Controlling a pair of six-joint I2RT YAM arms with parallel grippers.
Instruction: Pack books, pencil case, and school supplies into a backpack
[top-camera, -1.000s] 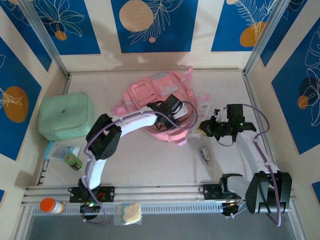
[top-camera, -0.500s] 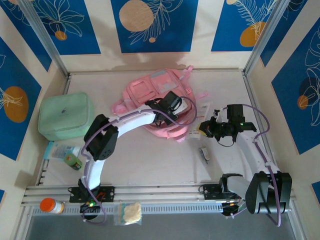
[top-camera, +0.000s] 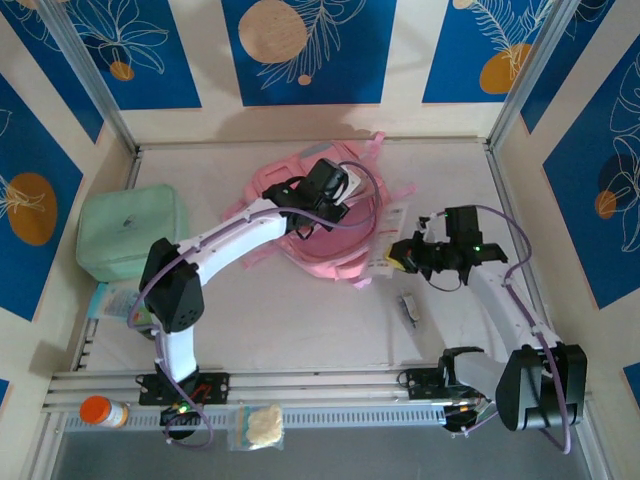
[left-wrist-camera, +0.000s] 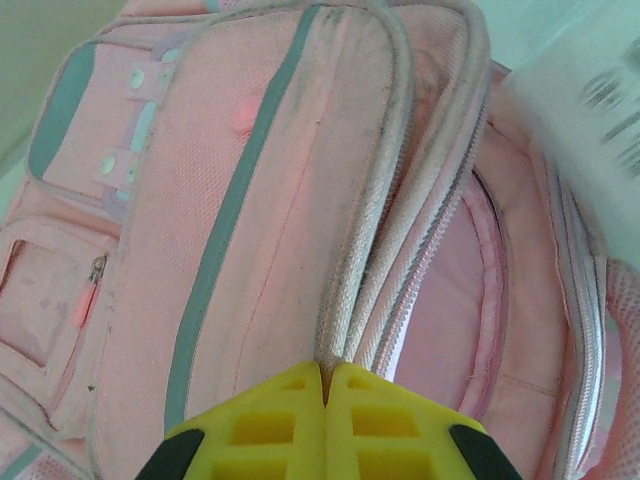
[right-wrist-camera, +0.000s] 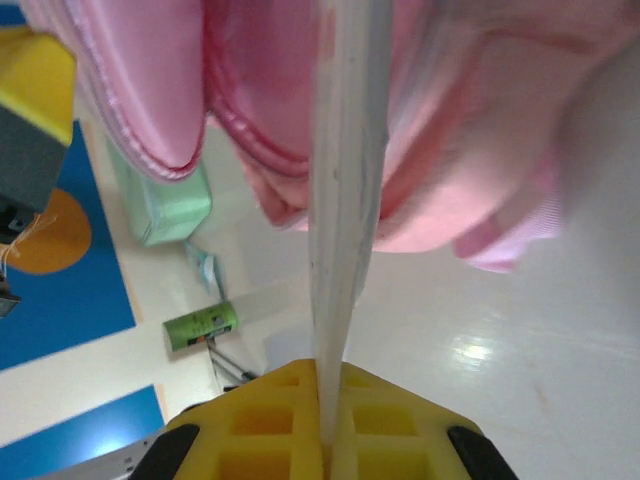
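Observation:
The pink backpack (top-camera: 322, 250) lies at the back middle of the table, its main zip open. My left gripper (top-camera: 338, 195) is shut on the piped edge of the opening (left-wrist-camera: 340, 300) and holds the flap up. My right gripper (top-camera: 402, 257) is shut on the pencil case (top-camera: 390, 232), a flat pale translucent pouch. In the right wrist view the pencil case (right-wrist-camera: 345, 150) stands edge-on between the yellow fingers (right-wrist-camera: 270, 410), just in front of the backpack (right-wrist-camera: 470, 120). Its printed label (left-wrist-camera: 590, 90) lies beside the open mouth. The school supplies (top-camera: 409, 307), a small grey-white oblong, lie on the table near the right arm. The books are out of view.
A mint-green zip case (top-camera: 130, 232) sits at the left, with a teal packet (top-camera: 118, 300) and a small green bottle (top-camera: 148, 322) in front of it. An orange-capped bottle (top-camera: 100, 410) and a clear bag (top-camera: 262, 425) lie on the near rail.
My left gripper has closed on the backpack's zip edge and pulled it back and to the left. The right gripper has shifted slightly left with the pencil case.

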